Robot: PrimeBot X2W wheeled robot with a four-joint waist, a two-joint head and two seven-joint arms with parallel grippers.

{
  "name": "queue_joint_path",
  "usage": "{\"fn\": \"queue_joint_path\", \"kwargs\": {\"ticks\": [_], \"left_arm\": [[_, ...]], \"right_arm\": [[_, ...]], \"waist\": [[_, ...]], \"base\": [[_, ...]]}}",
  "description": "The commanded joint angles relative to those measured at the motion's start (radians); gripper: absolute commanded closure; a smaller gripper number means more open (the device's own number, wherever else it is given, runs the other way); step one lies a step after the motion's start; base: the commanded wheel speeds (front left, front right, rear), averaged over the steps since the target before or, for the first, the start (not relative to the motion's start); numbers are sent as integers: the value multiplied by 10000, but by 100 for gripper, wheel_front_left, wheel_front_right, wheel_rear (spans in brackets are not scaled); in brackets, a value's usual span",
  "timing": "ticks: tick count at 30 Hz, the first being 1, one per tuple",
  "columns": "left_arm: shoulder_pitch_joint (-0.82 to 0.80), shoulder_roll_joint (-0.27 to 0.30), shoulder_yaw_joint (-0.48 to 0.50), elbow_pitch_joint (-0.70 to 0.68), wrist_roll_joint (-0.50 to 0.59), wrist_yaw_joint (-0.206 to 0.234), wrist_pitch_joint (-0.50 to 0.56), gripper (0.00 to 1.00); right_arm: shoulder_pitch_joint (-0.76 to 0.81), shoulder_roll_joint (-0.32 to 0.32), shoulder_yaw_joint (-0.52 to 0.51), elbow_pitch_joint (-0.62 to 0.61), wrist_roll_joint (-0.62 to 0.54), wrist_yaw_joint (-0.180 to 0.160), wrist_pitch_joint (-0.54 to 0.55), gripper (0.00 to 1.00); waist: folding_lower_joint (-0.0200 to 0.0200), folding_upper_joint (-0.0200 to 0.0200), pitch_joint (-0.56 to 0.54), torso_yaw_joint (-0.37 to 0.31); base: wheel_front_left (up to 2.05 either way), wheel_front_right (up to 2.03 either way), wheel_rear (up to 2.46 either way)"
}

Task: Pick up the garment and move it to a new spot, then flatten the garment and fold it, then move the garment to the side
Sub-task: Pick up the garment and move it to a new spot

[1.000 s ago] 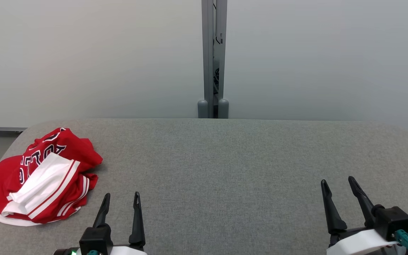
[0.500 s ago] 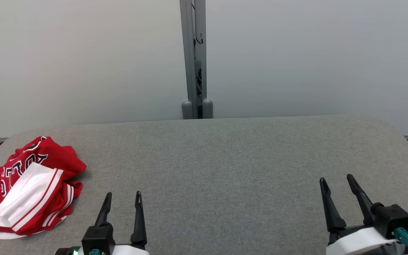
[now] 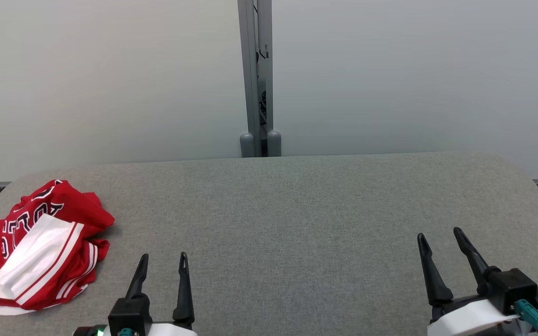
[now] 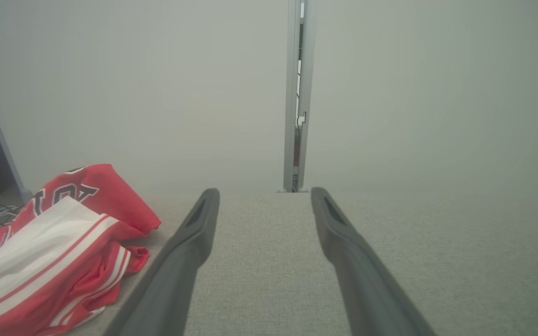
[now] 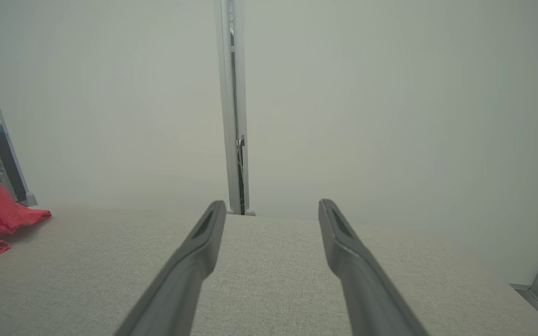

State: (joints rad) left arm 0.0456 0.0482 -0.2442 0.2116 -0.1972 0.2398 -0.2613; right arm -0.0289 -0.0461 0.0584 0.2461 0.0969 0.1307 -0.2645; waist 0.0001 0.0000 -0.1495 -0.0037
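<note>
left gripper (image 3: 163, 255): jaws wide, holding nothing, over near edge of desk (image 3: 278, 219) | right gripper (image 3: 439, 232): jaws wide, holding nothing | garment (image 3: 40, 247): red and white, crumpled at desk's left end, near left gripper, not touching

Red, white-striped garment (image 3: 35, 254); grey table (image 3: 297, 210)

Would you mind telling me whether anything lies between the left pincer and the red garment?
Nothing visible does: bare grey tabletop separates the open left pincer from the crumpled red garment at its left.
</note>
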Motion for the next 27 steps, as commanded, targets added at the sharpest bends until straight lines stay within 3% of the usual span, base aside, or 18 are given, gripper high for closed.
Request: {"fn": "queue_joint_path", "kwargs": {"ticks": [1,27], "left_arm": [[-123,35,32,26,-53,18,-10,0],[-165,37,47,157,-136,-33,-10,0]], "right_arm": [[59,-83,-23,24,-38,1,-30,0],[-8,-80,-240,320,475,1,-30,0]], "waist": [[-1,0,-1,-2],[-1,0,38,-32]], "base": [[0,0,0],[0,0,0]]}}
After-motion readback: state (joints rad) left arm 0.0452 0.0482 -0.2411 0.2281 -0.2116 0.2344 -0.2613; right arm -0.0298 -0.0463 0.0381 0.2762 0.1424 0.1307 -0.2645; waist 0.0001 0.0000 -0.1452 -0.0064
